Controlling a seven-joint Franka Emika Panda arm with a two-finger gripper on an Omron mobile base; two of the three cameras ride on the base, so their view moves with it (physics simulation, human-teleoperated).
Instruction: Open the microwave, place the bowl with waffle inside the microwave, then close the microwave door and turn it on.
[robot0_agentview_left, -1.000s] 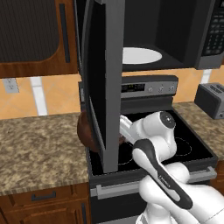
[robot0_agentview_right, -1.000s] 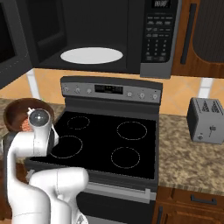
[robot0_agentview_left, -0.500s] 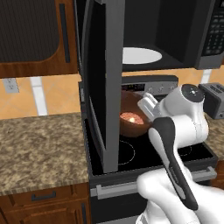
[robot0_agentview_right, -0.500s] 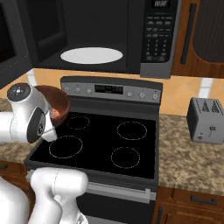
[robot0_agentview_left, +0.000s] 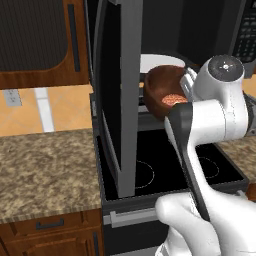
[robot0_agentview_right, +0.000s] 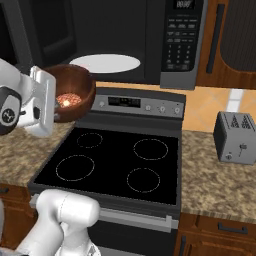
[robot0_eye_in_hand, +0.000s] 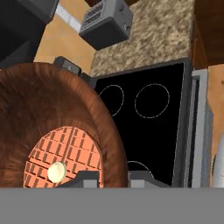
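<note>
Reddish-brown wooden bowl (robot0_agentview_right: 75, 90) with its orange-tan waffle (robot0_eye_in_hand: 61, 153) sat pinched in your gripper (robot0_eye_in_hand: 105, 177) before the open dark-grey microwave (robot0_agentview_right: 120, 37).

The bowl (robot0_agentview_right: 70, 90) hangs above the stove (robot0_agentview_right: 120, 160), at its 10 o'clock corner, with the waffle (robot0_agentview_right: 69, 100) inside; the microwave (robot0_agentview_right: 150, 40) sits above and behind, its plate (robot0_agentview_right: 105, 63) within; the microwave door (robot0_agentview_left: 117, 95) stands open at 9 o'clock; the toaster (robot0_agentview_right: 235, 137) stands on the counter (robot0_agentview_right: 220, 180) at 3 o'clock.

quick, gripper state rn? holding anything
gripper: shut on the bowl at its rim, waffle inside, held up in front of the open microwave.
</note>
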